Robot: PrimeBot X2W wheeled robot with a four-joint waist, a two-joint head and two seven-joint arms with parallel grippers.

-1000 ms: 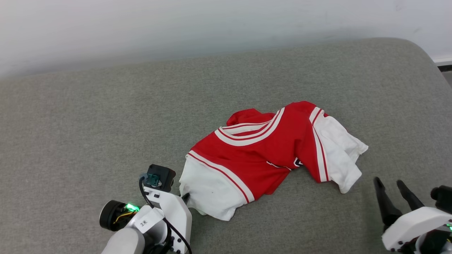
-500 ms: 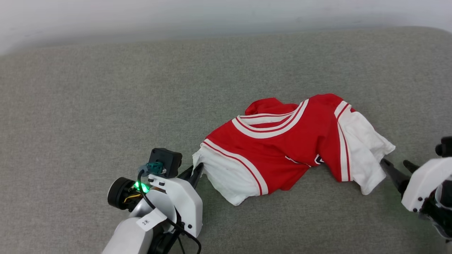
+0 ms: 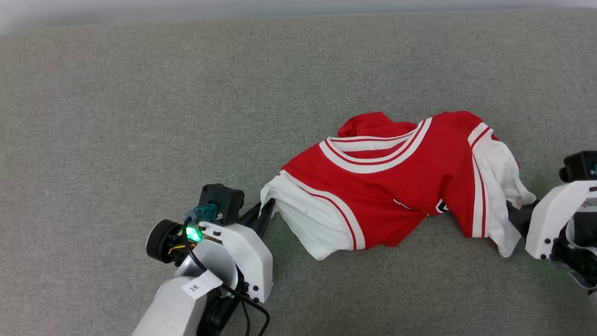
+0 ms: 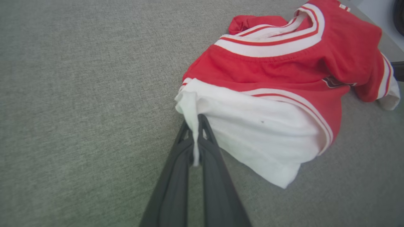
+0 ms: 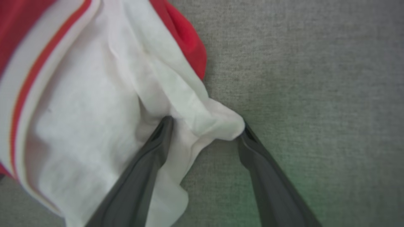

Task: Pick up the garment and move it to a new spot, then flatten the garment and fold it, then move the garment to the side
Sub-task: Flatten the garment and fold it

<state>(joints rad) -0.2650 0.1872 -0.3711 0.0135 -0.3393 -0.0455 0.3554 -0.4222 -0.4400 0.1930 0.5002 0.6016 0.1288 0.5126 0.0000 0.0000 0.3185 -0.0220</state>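
The garment (image 3: 396, 182), a red jersey with white sleeves and striped round neck, lies crumpled on the grey surface. My left gripper (image 3: 267, 211) is at its near-left sleeve. In the left wrist view the left gripper (image 4: 196, 121) is shut on a pinched fold of that white sleeve (image 4: 252, 132). My right gripper (image 3: 517, 215) reaches the other sleeve, its fingers partly under the cloth. In the right wrist view the right gripper (image 5: 206, 126) stands open, with the sleeve's white corner (image 5: 217, 121) lying between its two fingers. The chest lettering is mostly folded under.
A grey woven surface (image 3: 140, 116) spreads wide to the left of and behind the garment. A pale wall strip (image 3: 186, 7) runs along the top edge. The surface's far edge shows at the upper right of the left wrist view.
The head camera has tilted down, shifting the whole picture. My right gripper has come forward from apart of the sleeve to straddle its corner. The left gripper stays shut on the other sleeve.
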